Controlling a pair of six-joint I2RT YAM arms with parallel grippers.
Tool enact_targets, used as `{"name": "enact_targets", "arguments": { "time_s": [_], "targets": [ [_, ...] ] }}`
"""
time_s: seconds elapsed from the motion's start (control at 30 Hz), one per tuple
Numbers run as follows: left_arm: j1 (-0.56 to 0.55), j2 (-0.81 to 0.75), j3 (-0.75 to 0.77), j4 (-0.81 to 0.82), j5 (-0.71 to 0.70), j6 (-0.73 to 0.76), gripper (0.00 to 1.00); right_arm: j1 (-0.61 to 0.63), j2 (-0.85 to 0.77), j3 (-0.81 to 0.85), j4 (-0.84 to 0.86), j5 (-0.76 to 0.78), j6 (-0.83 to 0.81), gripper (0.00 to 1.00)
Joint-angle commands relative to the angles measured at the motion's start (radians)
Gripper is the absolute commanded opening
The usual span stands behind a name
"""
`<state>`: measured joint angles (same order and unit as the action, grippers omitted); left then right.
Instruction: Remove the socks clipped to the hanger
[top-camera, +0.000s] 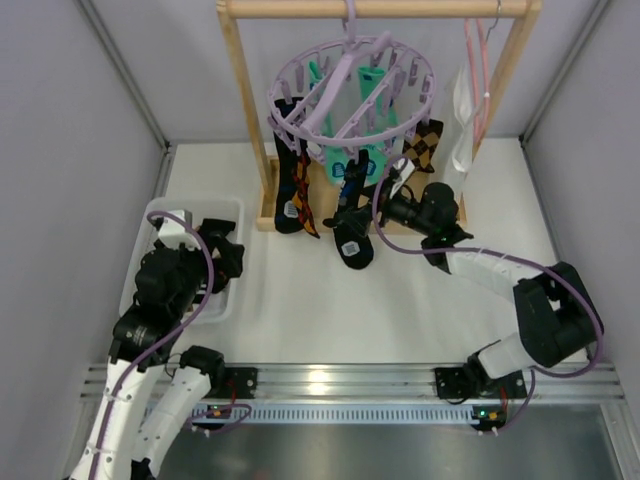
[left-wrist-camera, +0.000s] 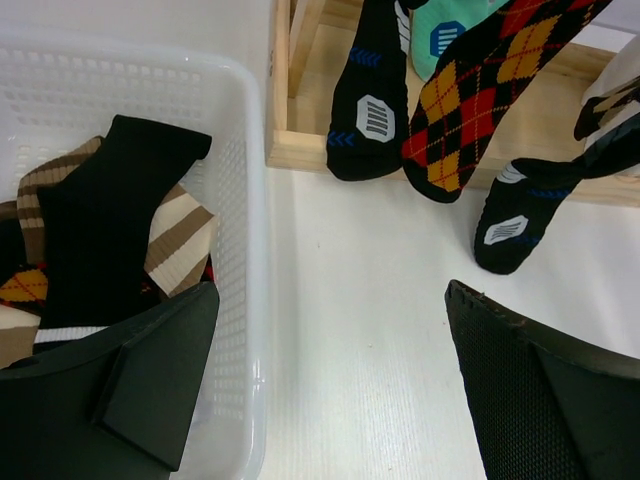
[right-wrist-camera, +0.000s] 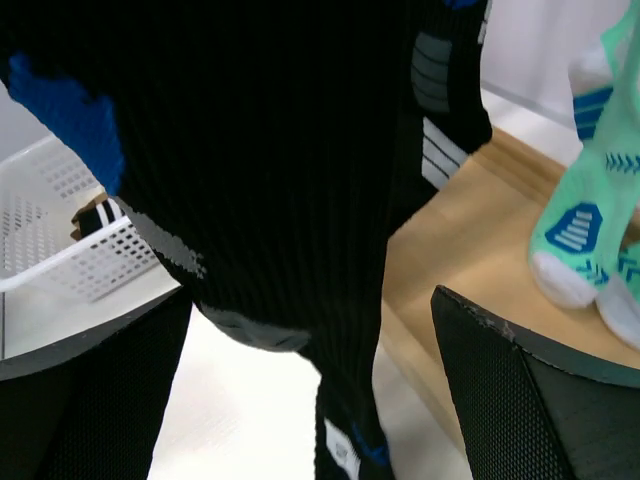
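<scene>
A round purple plastic ring hanger (top-camera: 327, 100) hangs on the wooden rack (top-camera: 240, 120) at the back of the white desk (top-camera: 330, 300), with small socks (top-camera: 297, 195) clipped under it. The right arm's fingers (right-wrist-camera: 530, 400) are spread wide, and a black-and-blue sock (right-wrist-camera: 280, 150) hangs between them. The left arm's fingers (left-wrist-camera: 540, 390) are spread wide too, holding nothing, over a white plastic basket (left-wrist-camera: 245, 200).

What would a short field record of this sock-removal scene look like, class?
hanger: lavender ring, on the wooden rail, socks clipped on
basket: white, holds loose socks
left tool: open, above basket edge
right tool: open, facing black-blue sock
task: unfinished
</scene>
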<state>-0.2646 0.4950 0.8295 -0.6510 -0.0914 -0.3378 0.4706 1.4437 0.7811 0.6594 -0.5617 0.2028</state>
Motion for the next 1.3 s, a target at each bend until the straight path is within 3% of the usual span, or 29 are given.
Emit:
{"name": "enact_targets", "arguments": {
  "time_s": [0.0, 0.23, 0.3, 0.4, 0.43, 0.5, 0.57, 0.67, 0.8, 1.03, 1.27],
  "targets": [
    [-0.004, 0.017, -0.004, 0.039, 0.028, 0.013, 0.98, 0.020, 0.078, 0.092, 0.143, -0.043, -0.022, 0.99],
    [-0.007, 0.027, 0.000, 0.042, 0.033, 0.017, 0.98, 0.066, 0.184, 0.173, 0.192, -0.131, -0.022, 0.99],
    [-0.008, 0.025, 0.006, 0.040, 0.045, 0.022, 0.98, 0.089, 0.187, 0.168, 0.218, -0.133, -0.020, 0.94],
    [-0.007, 0.016, 0.023, 0.040, 0.062, 0.020, 0.98, 0.102, 0.170, 0.127, 0.304, -0.118, 0.024, 0.69],
    [-0.007, 0.014, 0.031, 0.042, 0.071, 0.016, 0.98, 0.103, 0.162, 0.097, 0.331, -0.116, 0.036, 0.47],
    [-0.007, 0.028, 0.077, 0.044, 0.166, -0.010, 0.98, 0.112, 0.126, 0.048, 0.387, -0.106, 0.067, 0.25],
    [-0.007, 0.069, 0.144, 0.065, 0.240, -0.042, 0.98, 0.123, 0.097, 0.011, 0.436, -0.080, 0.092, 0.20],
    [-0.008, 0.161, 0.235, 0.155, 0.408, -0.098, 0.99, 0.140, 0.011, -0.052, 0.453, -0.037, 0.119, 0.00],
    [-0.025, 0.318, 0.350, 0.301, 0.558, -0.181, 0.98, 0.171, -0.078, -0.097, 0.402, 0.023, 0.147, 0.01],
    [-0.416, 0.560, 0.580, 0.390, 0.291, -0.127, 0.98, 0.227, -0.232, -0.172, 0.273, 0.101, 0.170, 0.01],
    [-0.542, 0.777, 0.776, 0.395, 0.047, -0.165, 0.98, 0.278, -0.324, -0.189, 0.143, 0.155, 0.072, 0.00]
  ]
}}
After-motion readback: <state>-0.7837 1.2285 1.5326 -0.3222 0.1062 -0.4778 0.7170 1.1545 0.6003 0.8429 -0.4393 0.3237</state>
